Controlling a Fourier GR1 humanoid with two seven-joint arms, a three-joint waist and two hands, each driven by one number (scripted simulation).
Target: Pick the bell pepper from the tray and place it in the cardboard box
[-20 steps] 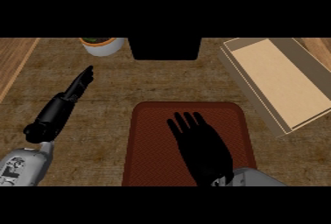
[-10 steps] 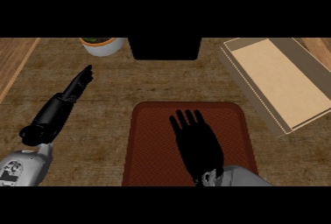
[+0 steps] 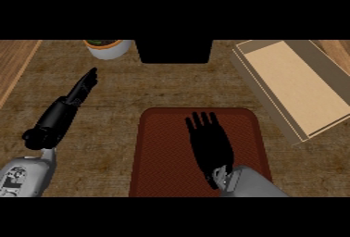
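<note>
While over tray (image 3: 160, 139), R hand (image 3: 209, 143) further fwd

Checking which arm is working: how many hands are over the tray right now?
1. The right hand is above the red-brown tray, fingers straight. The left hand is off it, over the counter to the tray's left.

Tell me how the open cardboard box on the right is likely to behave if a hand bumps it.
The cardboard box looks thin-walled, so it is probably light and may slide on the counter rather than stay put. It is wide and shallow, so tipping seems unlikely. Its walls may flex a little if pushed.
</note>
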